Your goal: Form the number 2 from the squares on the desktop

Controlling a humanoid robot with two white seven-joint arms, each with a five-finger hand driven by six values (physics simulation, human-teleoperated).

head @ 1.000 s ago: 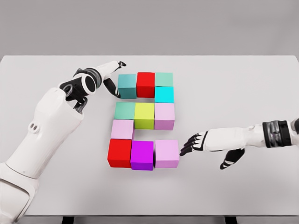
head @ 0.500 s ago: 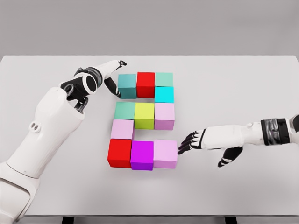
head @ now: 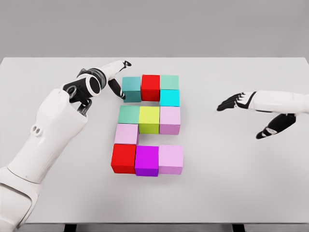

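Now right hand [head: 241,102] open, apart from blocks [head: 148,124].

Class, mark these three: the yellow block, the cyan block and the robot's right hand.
yellow block [head: 149,116], head view, top face
cyan block [head: 169,96], head view, top face
right hand [head: 237,102], head view, back of the hand

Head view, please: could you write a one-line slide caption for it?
Coloured cubes form a 2 on the white table; left hand by the top row, right hand open, clear.
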